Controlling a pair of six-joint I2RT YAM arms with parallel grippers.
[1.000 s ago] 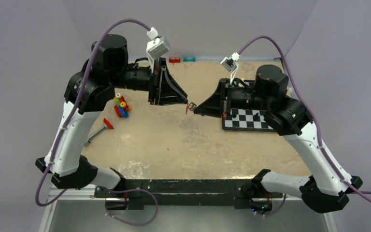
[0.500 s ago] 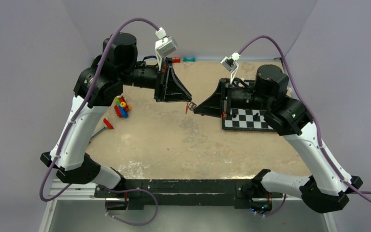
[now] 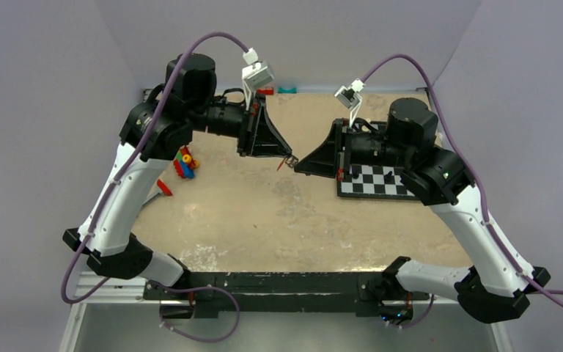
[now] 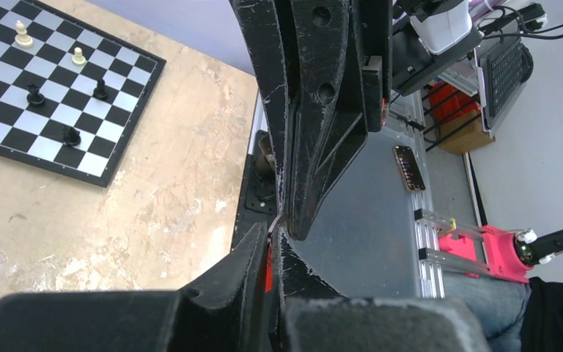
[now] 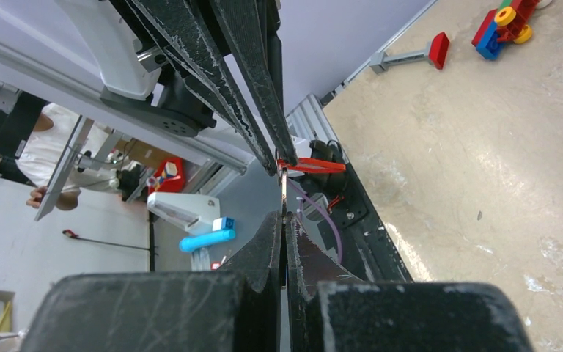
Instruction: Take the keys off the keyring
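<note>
Both grippers meet in mid-air over the middle of the sandy table. My left gripper (image 3: 287, 156) (image 4: 273, 233) is shut on the keys: a sliver of red key head (image 4: 269, 264) shows between its jaws. In the right wrist view the red key (image 5: 312, 166) sticks out sideways from the left gripper's fingertips (image 5: 270, 150). My right gripper (image 3: 298, 164) (image 5: 284, 217) is shut on the keyring (image 5: 284, 189), a thin silvery wire running from its tips up to the key. In the top view the silvery keyring shows between the tips, with the thin red key sticking out down-left.
A chessboard (image 3: 377, 181) with a few pieces lies under the right arm, also seen as the chessboard (image 4: 44, 88). Stacked toy bricks (image 3: 184, 163) and a grey bar with red end (image 3: 163, 188) lie at the left. Small red and teal pieces (image 3: 265, 91) sit at the back edge.
The left arm has swung right and its jaws have closed down onto the red key. The key has tipped from hanging down to pointing sideways. The right arm has held still.
</note>
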